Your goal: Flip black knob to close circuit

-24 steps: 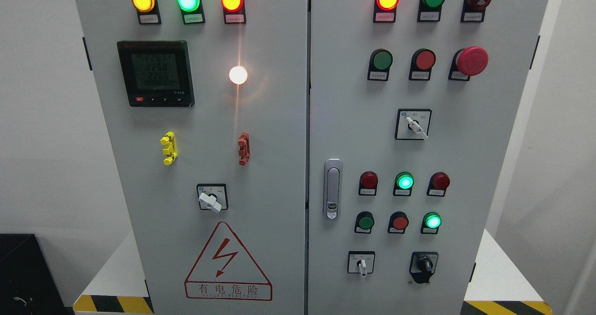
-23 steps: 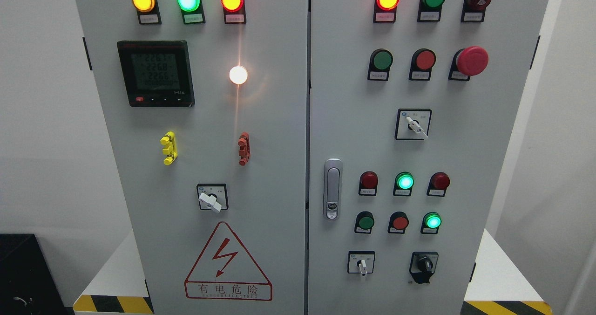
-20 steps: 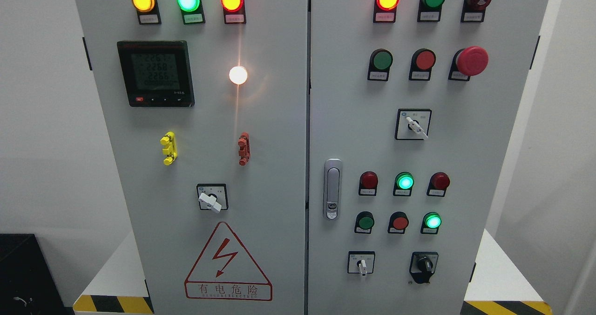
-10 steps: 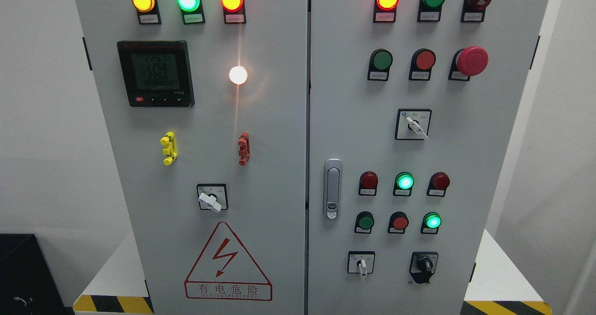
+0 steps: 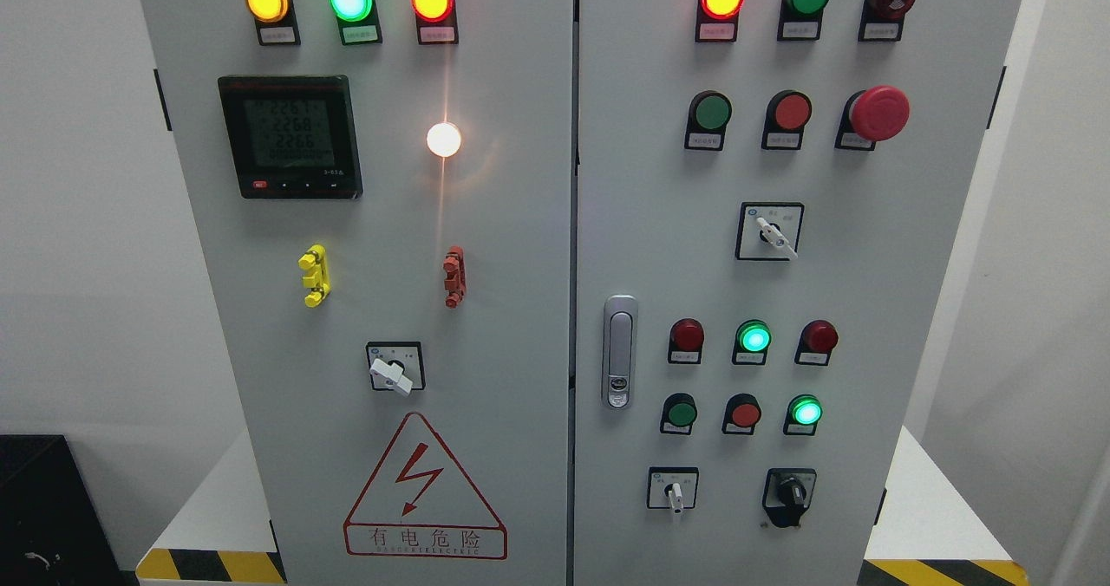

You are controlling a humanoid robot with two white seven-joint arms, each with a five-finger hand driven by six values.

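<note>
Nothing has changed over the last second, so I judge the task not yet begun: neither hand is in my view, so their state I cannot tell, and the black knob (image 5: 790,490) sits untouched at the cabinet's (image 5: 520,265) lower right corner.

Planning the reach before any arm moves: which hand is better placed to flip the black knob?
Probably the right. Neither hand is in view, but the black knob sits low on the right door, right of the door handle.

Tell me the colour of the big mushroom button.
Red; the mushroom button shows best in the head view.
</note>
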